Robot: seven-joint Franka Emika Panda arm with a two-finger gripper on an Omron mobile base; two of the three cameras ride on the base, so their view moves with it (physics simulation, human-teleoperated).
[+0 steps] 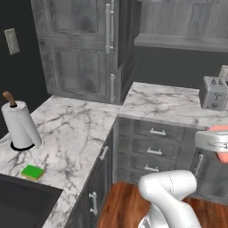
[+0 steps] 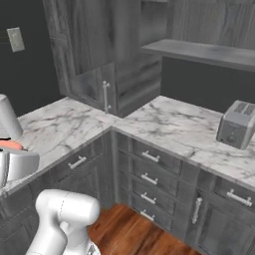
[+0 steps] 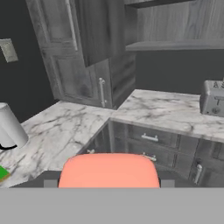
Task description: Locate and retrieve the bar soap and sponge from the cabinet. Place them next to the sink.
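Carrying bar soap (image 3: 108,169) toward the sink-side counter, gripper (image 3: 108,183) clamped on it.

Soap sits flat between the fingers, long axis across the hand. Sponge (image 1: 33,172) already lies on the marble beside the sink (image 1: 18,202), down and left of the gripper; sink corner is just past it. Drop spot is likely bare counter next to the sponge, so the move runs leftward and down. Cabinet (image 3: 175,26) shelf lies up and right, behind.

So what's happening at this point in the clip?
The gripper is carrying the bar soap, held between its fingers out over the floor in front of the corner counter. The sponge already lies on the marble counter beside the sink, near the paper towel roll. The soap is not yet set down.
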